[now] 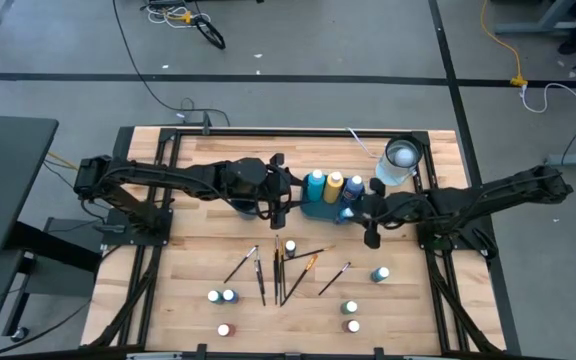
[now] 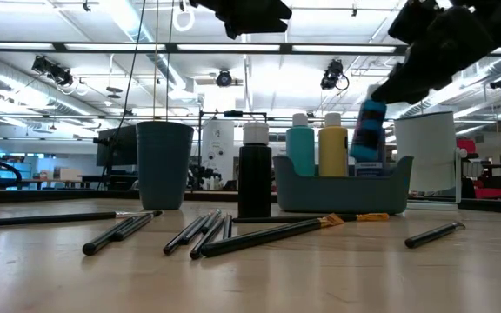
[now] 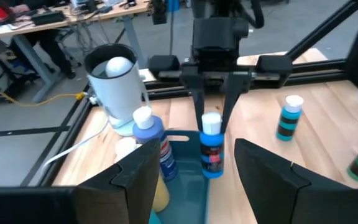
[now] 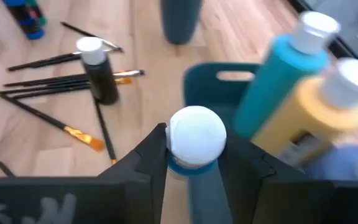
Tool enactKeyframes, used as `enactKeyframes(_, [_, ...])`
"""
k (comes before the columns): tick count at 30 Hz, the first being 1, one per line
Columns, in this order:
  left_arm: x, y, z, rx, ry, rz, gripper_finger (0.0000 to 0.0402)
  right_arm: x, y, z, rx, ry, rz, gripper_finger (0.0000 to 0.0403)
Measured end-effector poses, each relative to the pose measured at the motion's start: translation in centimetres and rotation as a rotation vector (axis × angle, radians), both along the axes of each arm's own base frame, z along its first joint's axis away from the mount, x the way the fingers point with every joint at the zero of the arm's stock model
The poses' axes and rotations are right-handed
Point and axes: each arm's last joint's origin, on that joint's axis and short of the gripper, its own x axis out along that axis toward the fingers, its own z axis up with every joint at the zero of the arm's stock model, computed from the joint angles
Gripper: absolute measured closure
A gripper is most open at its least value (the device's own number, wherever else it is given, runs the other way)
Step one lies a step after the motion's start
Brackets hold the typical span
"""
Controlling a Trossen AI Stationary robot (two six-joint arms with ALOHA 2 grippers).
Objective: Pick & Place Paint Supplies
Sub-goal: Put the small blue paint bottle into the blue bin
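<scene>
Right wrist view shows the right hand (image 4: 191, 163) pinching a blue bottle (image 4: 194, 144) just under its white cap, fingers pressed to either side, so the bottle hangs upright and can go straight down. Below the hand sits the teal caddy (image 4: 194, 84), and just beyond the hand's fingertips stand a teal bottle (image 4: 277, 78) and a yellow bottle (image 4: 312, 118), already packed side by side, which leaves the near slot free. My judgement: this bottle is being lowered into that slot. The left hand (image 3: 194, 171) waits opposite, fingers spread and empty, too high to steady the caddy. Brushes (image 1: 278, 265) and more bottles (image 1: 221, 296) lie on the worktop (image 1: 168, 290), well apart from both hands.
</scene>
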Motion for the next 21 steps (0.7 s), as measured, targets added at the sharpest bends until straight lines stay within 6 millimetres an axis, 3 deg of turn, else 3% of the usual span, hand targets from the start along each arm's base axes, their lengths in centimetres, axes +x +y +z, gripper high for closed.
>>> enactKeyframes(3, [0.0, 0.1, 0.0, 0.008, 0.0, 0.024, 0.0184, -0.7, -0.2, -0.3, -0.002, 0.039, -0.069, 0.0293])
enactKeyframes(13, [0.0, 0.1, 0.0, 0.007, 0.0, 0.026, 0.0184, -1.9, -1.6, -4.0, -0.039, 0.161, -0.201, 0.0287])
enactKeyframes(21, [0.0, 0.1, 0.0, 0.006, -0.001, 0.028, 0.0184, -2.2, -2.6, -5.5, -0.023, 0.138, -0.223, 0.0279])
